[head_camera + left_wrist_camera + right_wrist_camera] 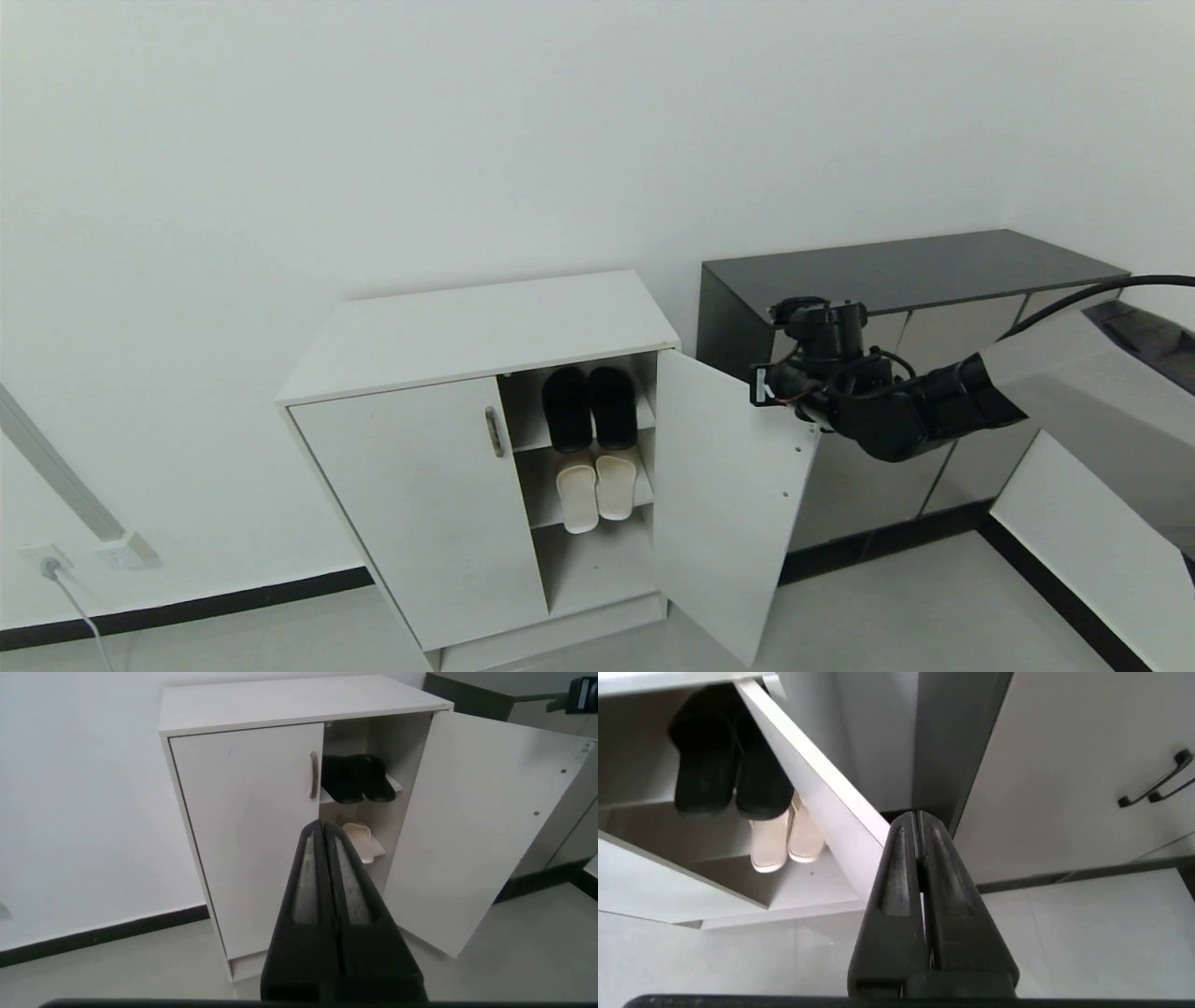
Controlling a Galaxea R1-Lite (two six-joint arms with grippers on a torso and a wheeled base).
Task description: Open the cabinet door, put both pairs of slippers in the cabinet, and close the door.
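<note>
White cabinet (476,331): right door (724,495) standing open, closing step seemingly pending. Black slippers (590,406) lying on upper shelf, beige slippers (596,490) below. Right gripper (920,821), clenched empty, hovering by door's outer top corner; next move calling for an inward push. Contact unclear. Left gripper (322,829) clenched empty, well apart from cabinet.

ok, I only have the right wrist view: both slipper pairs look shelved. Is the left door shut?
Observer: Yes, the left door is shut; only the right door stands open.
Operator: Where's the right hand relative to it?
Observer: The right hand is at the top outer corner of the right door; I cannot tell if it touches.
Operator: Left hand?
Observer: The left hand is shut on nothing, out in front of the cabinet.
</note>
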